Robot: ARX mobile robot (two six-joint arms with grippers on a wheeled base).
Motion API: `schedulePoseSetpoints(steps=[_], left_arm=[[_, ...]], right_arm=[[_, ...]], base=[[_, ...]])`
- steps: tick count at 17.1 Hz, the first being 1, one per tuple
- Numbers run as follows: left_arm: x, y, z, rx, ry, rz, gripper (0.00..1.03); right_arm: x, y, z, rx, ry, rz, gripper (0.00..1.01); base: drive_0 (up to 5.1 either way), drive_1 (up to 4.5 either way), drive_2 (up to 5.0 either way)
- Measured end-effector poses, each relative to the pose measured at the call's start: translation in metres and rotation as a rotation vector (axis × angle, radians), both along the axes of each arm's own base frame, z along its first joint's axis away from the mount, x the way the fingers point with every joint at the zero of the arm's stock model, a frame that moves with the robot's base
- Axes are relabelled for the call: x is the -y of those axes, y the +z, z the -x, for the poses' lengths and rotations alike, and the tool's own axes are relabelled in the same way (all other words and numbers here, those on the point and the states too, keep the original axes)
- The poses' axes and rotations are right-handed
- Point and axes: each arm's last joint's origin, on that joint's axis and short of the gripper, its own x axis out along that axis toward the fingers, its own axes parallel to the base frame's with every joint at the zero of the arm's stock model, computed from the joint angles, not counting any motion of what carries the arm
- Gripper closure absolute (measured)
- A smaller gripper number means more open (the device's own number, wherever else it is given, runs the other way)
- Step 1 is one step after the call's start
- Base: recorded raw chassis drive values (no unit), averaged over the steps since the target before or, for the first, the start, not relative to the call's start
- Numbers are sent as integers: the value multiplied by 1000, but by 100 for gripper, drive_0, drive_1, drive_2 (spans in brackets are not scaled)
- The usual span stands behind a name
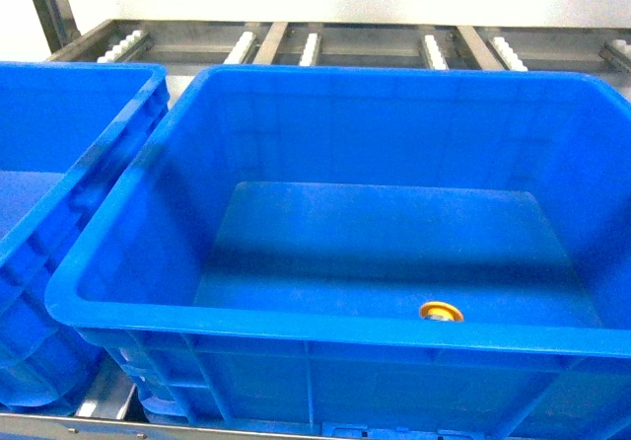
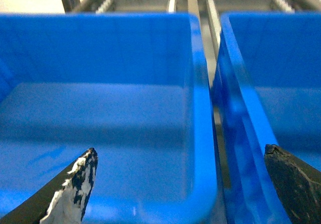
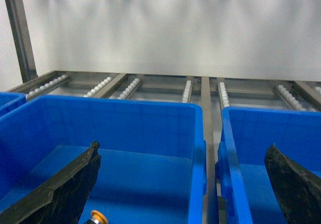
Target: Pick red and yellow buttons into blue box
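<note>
Neither gripper's fingers are showing in the head view. What is filling it is the blue box (image 1: 325, 253), sitting on a metal rack of white roller tracks (image 1: 311, 47) running back toward a pale wall. Its walls are smooth inside, its rim thick and rolled, its outer face ribbed. On its flat floor, close to the near wall and right of middle, the yellow button (image 1: 441, 312) is lying with its round orange-yellow cap facing up. No red cap is showing anywhere. Just left of the blue box, a second blue crate (image 1: 69, 164) is standing with a narrow gap between the two.

From the left wrist camera, the left gripper (image 2: 183, 184) is hanging with its fingers spread wide, holding nothing; the left finger (image 2: 70, 191) is black with worn white patches. Below it the second blue crate (image 2: 100, 113) is showing only a bare floor, and the blue box (image 2: 281, 83) is lying to the right.

From the right wrist camera, the right gripper (image 3: 183, 184) is also standing wide apart and empty, its dark fingers (image 3: 60, 189) rough-edged. Between them the blue box (image 3: 125, 133) is lying open, with the yellow button (image 3: 98, 217) peeking in at the bottom edge. Right of the blue box another blue crate (image 3: 271, 133) is sitting on the roller tracks (image 3: 130, 87).
</note>
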Motion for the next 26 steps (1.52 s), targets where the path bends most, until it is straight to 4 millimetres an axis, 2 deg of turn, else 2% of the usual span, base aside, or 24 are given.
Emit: schedulePoseSetpoints(steps=[1,2,4,5,6,7,9,10,19,21,22,26], left_arm=[[2,-1,11,-22,1,7,5],[2,9,15,52,-3,31,5],[1,15,19,94,4,48,5],[0,15,16,110,-15,43,9],[-7,22,25,139,-76,20,42],[-20,24,34,140,-82,18,78],[-22,25,38,152,-74,18,102],[-22,25,39,147,-82,16,101],[-22,25,49,149,-80,16,101],[-22,18,57,89,-80,18,101],[-22,22,59,142,-80,16,101],[-22,21,59,136,-78,16,101]], right_arm=[[0,0,0,-1,-2,-1,3],[0,0,0,0,-1,0,3],[0,0,0,0,-2,0,3],[0,0,0,0,-2,0,3],[-4,-16,6,-146,-119,19,29],[-17,-19,5,-182,-110,40,66],[-15,-19,5,-182,-142,38,90],[-15,-19,5,-181,-142,39,100],[-15,-19,5,-181,-142,41,99],[-15,-19,5,-181,-142,41,99],[-15,-19,5,-181,-142,41,99],[-15,-19,5,-181,-142,41,99]], base=[[0,0,0],[0,0,0],[0,0,0],[0,0,0],[0,0,0],[0,0,0],[0,0,0],[0,0,0],[0,0,0],[0,0,0],[0,0,0],[0,0,0]])
